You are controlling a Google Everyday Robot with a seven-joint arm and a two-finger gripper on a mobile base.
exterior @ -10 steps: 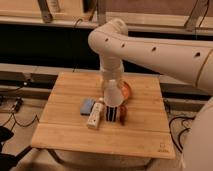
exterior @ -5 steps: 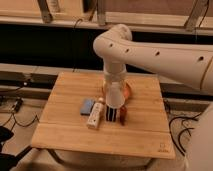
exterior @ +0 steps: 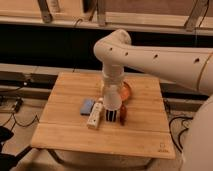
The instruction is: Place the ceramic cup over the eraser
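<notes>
End effector [exterior: 113,109] raised at bench [exterior: 65,135] centre, directly over eraser [exterior: 111,116]; grip state unclear. Blue block [exterior: 87,106], cream bottle [exterior: 95,114] left; orange bowl [exterior: 127,90] behind.

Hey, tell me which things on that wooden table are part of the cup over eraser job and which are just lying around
Part of the job:
eraser, striped, right under the arm
hand, raised over the eraser; the ceramic cup cannot be made out

Just lying about:
blue block
cream bottle-like thing
orange bowl, behind the arm
</notes>
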